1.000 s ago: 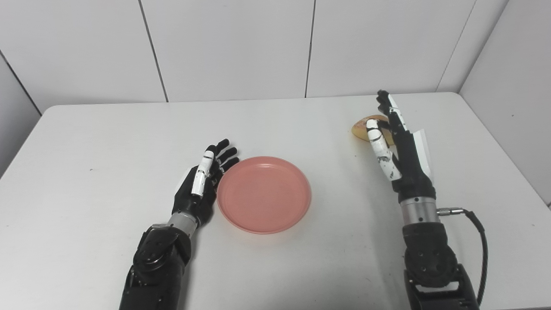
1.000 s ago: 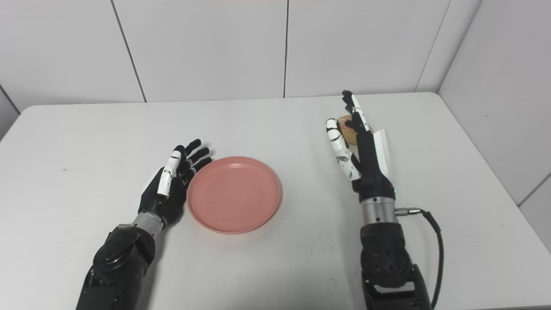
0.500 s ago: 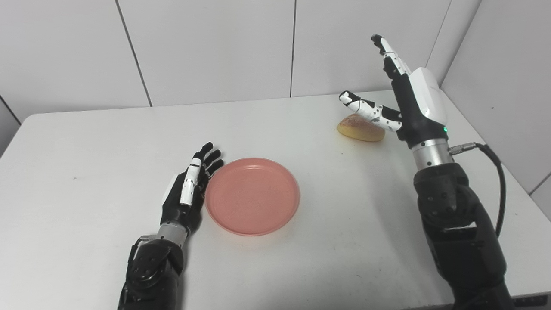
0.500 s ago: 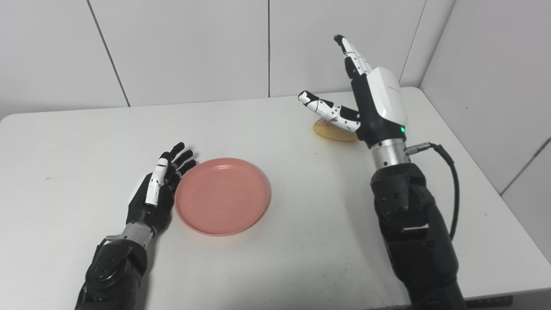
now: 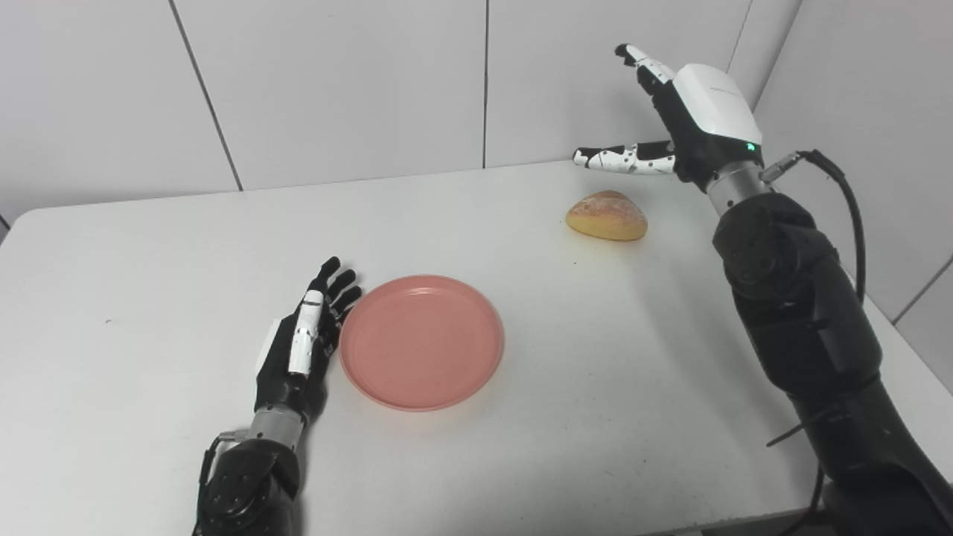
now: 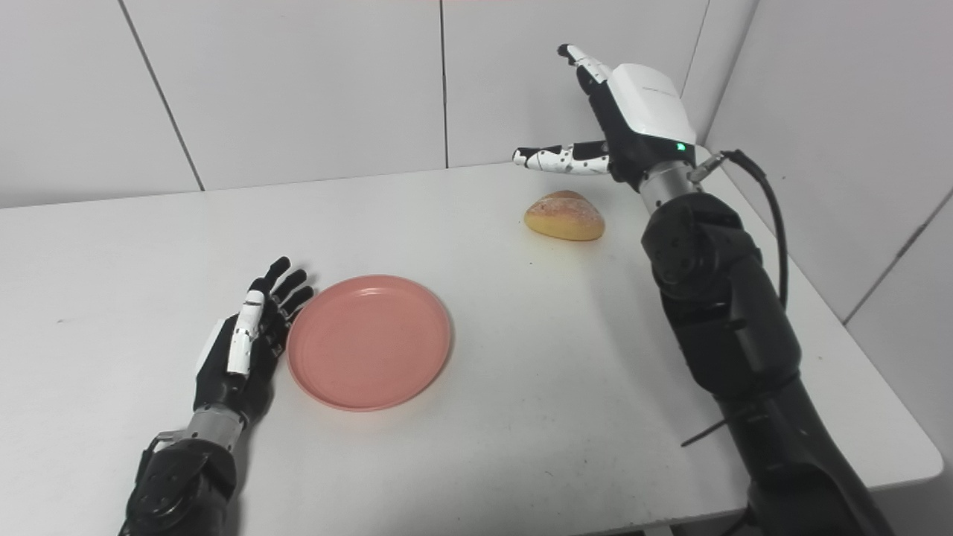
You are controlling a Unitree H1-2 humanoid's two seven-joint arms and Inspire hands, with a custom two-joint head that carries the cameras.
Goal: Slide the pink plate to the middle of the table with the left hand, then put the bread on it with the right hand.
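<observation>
The pink plate (image 5: 421, 341) lies flat near the middle of the white table (image 5: 149, 246). My left hand (image 5: 301, 348) rests open on the table with its fingers against the plate's left rim. A golden bread roll (image 5: 607, 217) sits at the far right of the table. Raised in the air above and behind the roll, my right hand (image 5: 681, 112) is open, thumb stretched left and fingers pointing up at the wall; it holds nothing. In the right eye view the roll (image 6: 564, 216) shows fully below the right hand (image 6: 622, 104).
White wall panels close off the back and right of the table. The table's right edge (image 6: 864, 372) runs close under my right forearm (image 6: 715, 298), from which a black cable loops out.
My right hand has risen from table level beside the roll to well above it, uncovering the roll. The camera has shifted, so the whole scene sits differently. The left hand stays at the plate's rim.
</observation>
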